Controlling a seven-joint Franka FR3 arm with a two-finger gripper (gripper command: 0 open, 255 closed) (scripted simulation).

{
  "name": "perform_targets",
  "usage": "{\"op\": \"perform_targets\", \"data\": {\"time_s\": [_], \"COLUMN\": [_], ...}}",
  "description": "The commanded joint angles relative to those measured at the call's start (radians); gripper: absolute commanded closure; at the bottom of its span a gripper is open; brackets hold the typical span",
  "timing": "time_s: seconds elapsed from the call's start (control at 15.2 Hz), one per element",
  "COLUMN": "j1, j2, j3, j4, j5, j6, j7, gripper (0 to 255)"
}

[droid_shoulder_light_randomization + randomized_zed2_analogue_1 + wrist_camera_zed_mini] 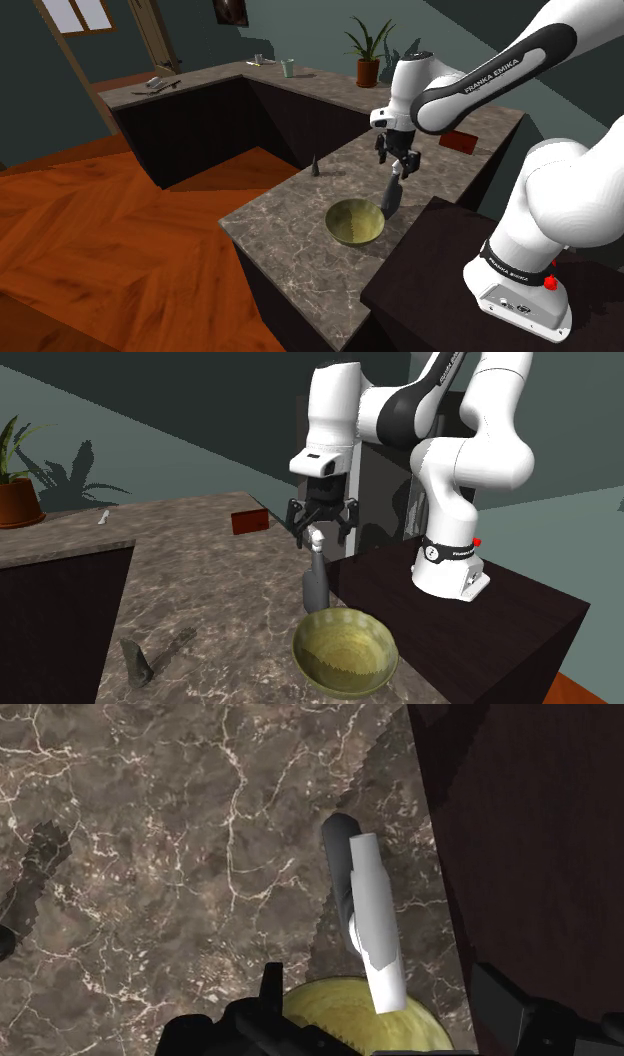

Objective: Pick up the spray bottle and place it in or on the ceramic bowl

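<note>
One yellow-green bowl sits empty on the marble surface. Just beside it, at its 2 o'clock in the shoulder view, the spray bottle stands upright. Above its head hangs the tool, fingers spread, gripping nothing.

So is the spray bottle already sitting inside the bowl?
No, the spray bottle stands upright on the counter beside the bowl, not inside it.
</note>
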Motion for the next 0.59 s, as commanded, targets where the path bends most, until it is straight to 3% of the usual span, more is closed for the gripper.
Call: {"op": "perform_targets", "data": {"time_s": [0.0,0.33,0.4,0.53], "j1": [0.000,0.000,0.000,0.000], "j2": [0.008,0.008,0.008,0.008], "j3": [-0.002,-0.002,-0.002,-0.002], "j4": [-0.003,-0.003,-0.003,-0.003], "j5": [-0.001,-0.001,-0.001,-0.001], "j6": [0.012,0.012,0.012,0.012], "j7": [0.000,0.000,0.000,0.000], "gripper": [0,0,255,255]}}
